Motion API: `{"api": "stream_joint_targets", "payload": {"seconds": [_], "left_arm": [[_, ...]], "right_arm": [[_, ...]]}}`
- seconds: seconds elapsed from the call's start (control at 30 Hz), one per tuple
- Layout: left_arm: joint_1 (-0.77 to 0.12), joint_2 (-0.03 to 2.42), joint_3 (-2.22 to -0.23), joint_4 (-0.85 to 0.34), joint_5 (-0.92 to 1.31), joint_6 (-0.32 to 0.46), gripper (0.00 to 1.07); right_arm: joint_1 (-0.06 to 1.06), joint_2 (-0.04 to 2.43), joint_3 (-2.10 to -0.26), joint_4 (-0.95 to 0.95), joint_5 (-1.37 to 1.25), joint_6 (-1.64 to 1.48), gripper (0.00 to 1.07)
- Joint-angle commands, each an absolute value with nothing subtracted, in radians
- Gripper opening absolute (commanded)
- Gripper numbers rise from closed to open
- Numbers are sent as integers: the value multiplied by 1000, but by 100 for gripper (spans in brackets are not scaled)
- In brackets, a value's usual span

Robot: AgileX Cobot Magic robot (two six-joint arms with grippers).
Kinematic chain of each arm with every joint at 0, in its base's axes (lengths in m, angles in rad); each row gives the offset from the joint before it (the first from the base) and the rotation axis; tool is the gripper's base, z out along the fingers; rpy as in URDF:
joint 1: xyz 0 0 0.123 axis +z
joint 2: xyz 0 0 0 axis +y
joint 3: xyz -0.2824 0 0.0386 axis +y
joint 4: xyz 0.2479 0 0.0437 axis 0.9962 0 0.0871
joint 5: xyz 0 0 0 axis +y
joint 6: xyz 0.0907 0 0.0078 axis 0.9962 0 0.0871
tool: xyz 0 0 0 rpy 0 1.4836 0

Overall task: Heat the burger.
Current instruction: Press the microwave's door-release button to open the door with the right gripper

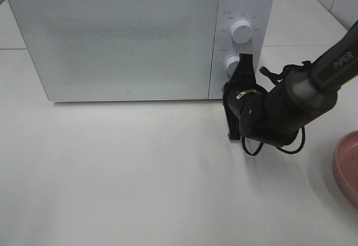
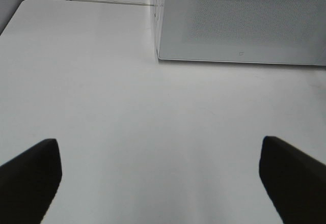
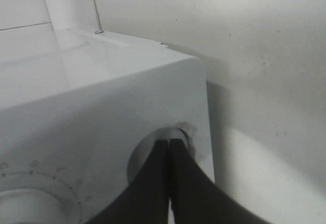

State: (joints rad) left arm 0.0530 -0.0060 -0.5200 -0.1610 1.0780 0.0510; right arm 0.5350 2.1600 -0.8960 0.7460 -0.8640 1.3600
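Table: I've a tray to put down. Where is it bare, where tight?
Bare: the wide stretch of table in front of the microwave door, toward the left. Tight: the right side, with the right gripper at the lower knob and the pink plate at the edge.

Black-and-grey arm (image 1: 330,67) lettered PIPER in white, with tapered black fingers (image 3: 147,193).
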Motion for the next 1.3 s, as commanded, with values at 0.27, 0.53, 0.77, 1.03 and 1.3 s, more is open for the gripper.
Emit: {"api": "stream_joint_targets", "payload": {"seconds": [0.27,0.53,0.77,1.03,1.3], "left_arm": [[56,-22,-518,-168,1071,50,98],[56,-22,-518,-168,1071,50,98],[56,-22,-518,-168,1071,50,98],[56,-22,-518,-168,1071,50,98],[56,-22,-518,-168,1071,50,98]], "right_arm": [[529,2142,-936,721,-941,1358,0],[525,2142,-937,753,-983,1338,0],[519,2153,-1007,801,-1072,1293,0],[502,2153,-1082,832,-1121,1196,0],[502,2153,-1093,834,-1104,1156,0]]}}
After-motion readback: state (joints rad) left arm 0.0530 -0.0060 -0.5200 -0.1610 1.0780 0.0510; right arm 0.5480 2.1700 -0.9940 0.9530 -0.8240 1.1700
